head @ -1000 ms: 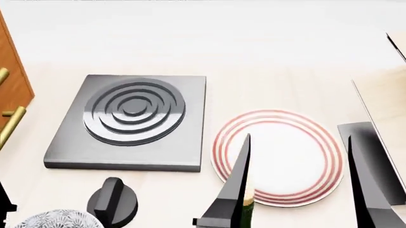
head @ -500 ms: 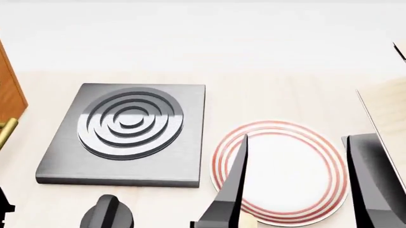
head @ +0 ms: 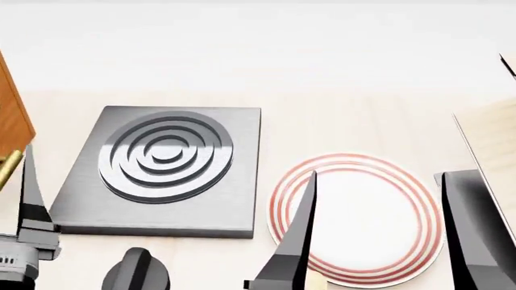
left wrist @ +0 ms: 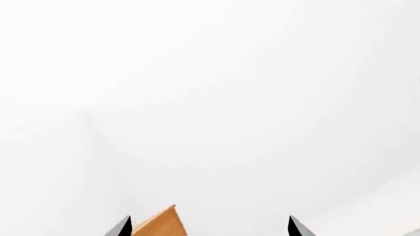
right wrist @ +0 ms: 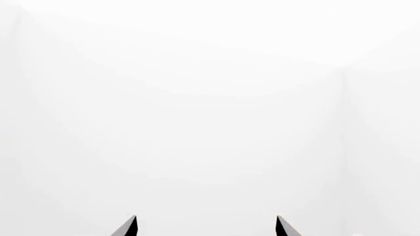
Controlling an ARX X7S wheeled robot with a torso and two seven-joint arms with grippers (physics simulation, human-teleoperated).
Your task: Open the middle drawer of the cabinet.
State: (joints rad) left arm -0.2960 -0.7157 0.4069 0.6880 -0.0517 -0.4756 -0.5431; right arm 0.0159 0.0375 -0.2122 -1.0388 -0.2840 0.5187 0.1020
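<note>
Only a sliver of the orange-brown cabinet [head: 11, 115] shows at the head view's far left edge, with the end of one brass bar handle [head: 8, 165] below it. I cannot tell which drawer that handle belongs to, so the middle drawer cannot be picked out. One dark finger [head: 32, 196] of my left gripper stands just right of the handle. In the left wrist view the left gripper [left wrist: 208, 228] is open, with a cabinet corner [left wrist: 161, 226] beside one fingertip. My right gripper [head: 379, 176] is open and empty over the plate, and it also shows open in the right wrist view [right wrist: 206, 227].
A grey square burner plate [head: 161, 172] with raised rings lies left of centre. A white plate with red rings [head: 359, 241] lies to its right. A black knob [head: 137, 275] sits at the lower left. A pale wooden rack [head: 493, 142] stands at the right edge.
My left gripper's finger has risen into the head view at lower left, beside the brass handle. Earlier the view shifted, sliding the cabinet further off the left edge. The right gripper holds still.
</note>
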